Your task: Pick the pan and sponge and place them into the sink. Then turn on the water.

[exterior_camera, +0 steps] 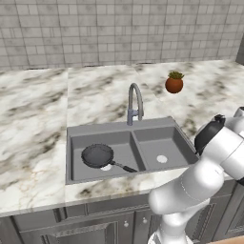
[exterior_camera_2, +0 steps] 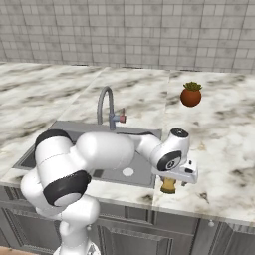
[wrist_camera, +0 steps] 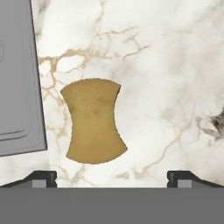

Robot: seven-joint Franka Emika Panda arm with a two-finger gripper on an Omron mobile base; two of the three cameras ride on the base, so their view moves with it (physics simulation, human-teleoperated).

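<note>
The pan already sits in the left bowl of the sink, so the sponge is next: it lies on the counter just right of the sink, under the spread-apart gripper, which must go down and squeeze it.
</note>
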